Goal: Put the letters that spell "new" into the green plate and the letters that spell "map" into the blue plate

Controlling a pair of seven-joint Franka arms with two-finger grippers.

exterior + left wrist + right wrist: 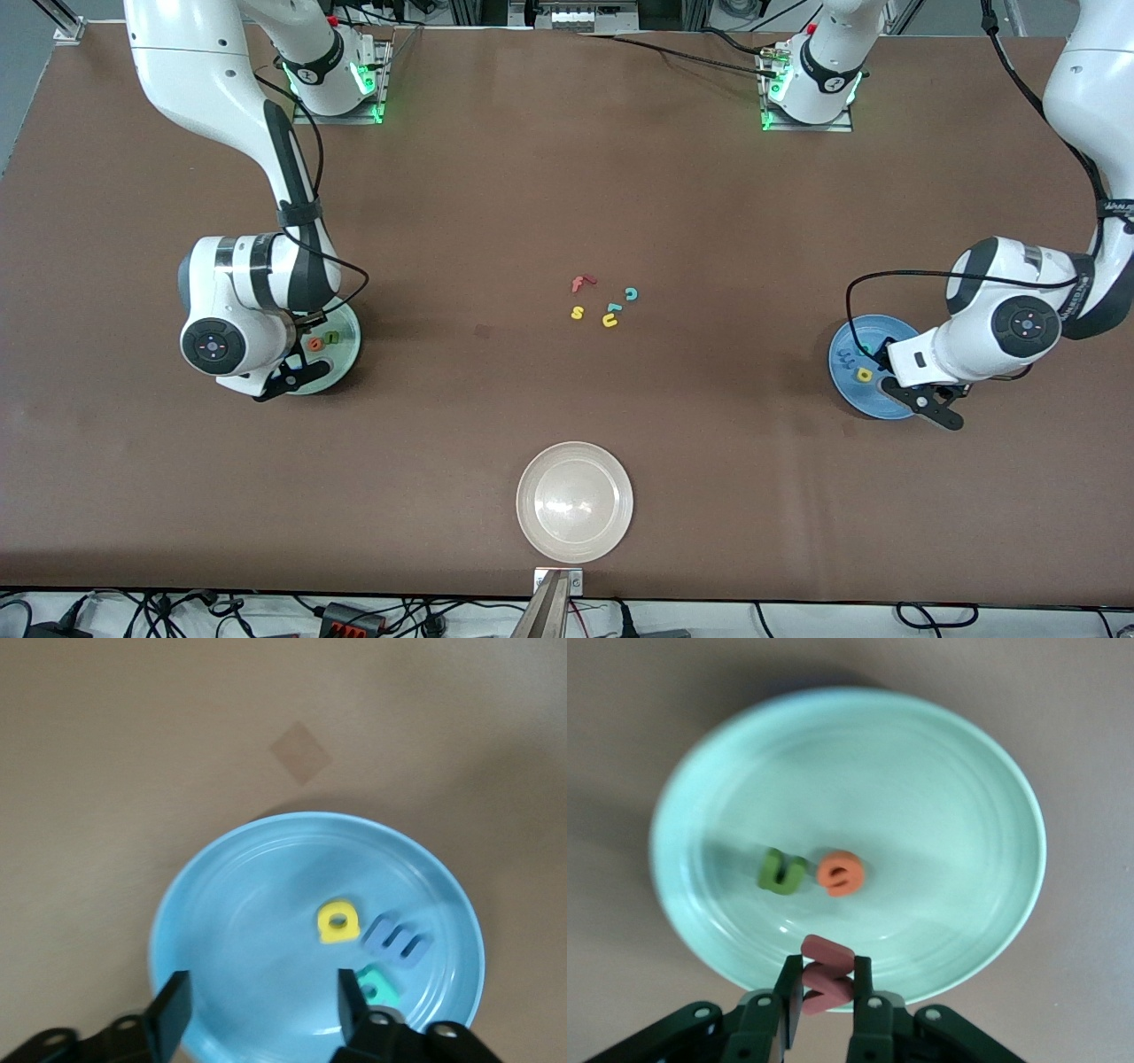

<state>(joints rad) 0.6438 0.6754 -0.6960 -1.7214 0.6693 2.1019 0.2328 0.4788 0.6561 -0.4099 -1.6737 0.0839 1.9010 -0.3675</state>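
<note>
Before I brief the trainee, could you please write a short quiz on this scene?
1. True or false: the left gripper holds a letter over the blue plate.
2. What does the right gripper hold over the green plate?
A. the n
B. the w
C. the e
3. How many letters lie in the blue plate?

Key:
1. False; it is open, and the p, m and a lie in the plate.
2. B, the w; the n and e lie in the plate.
3. Three.

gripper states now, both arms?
Left gripper: open, empty, over the round bright blue plate.
Right gripper: shut on the red-pink toy letter "w", over the round mint-green plate.
</note>
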